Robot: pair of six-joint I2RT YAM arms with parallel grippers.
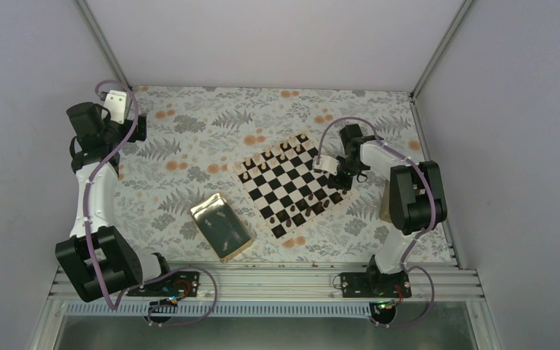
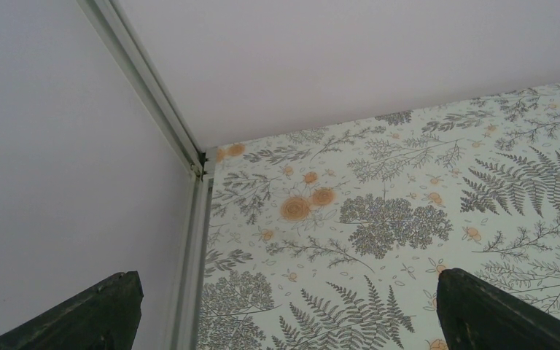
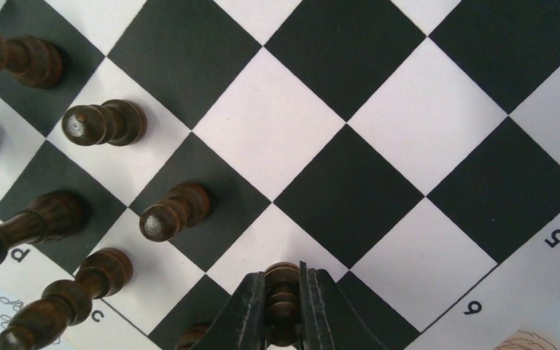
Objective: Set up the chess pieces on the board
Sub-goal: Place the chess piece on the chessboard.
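Right wrist view, entry one: what are the right gripper (image 3: 283, 275) jaws doing? (Checker)

Pinching, nearly pressed together, a dark brown turned wooden chess piece (image 3: 282, 300) by its waist. It is hanging over the board's edge rows. I cannot tell whether its base is touching. (Clerk)

Entry two: where is the board lying? (Checker)

The black-and-cream checkered square board with flat pale border is lying diagonally, mid-way across the fern-and-flower patterned bench (image 1: 189, 138). Dark pieces are standing along its near right side. A dark brown pawn (image 3: 168, 211) is standing just beside the held piece. (Clerk)

Entry three: the other arm? (Checker)

The left gripper (image 2: 286, 292) is pointing at the far left corner, well apart from the board, with its jaws spread wide and carrying nothing. A shiny gold rectangular tray (image 1: 239, 248) is lying near the board's near left side. Its contents are too small to tell. (Clerk)

Entry four: how are you judging the step? (Checker)

I am reading it as seating this piece on its square. I am advising a straight descent, centring the base inside one square and letting it bear flat before loosening. I am also advising parting the jaws only slightly and rising vertically, since the neighbouring pawn is standing close enough to be knocked. (Clerk)
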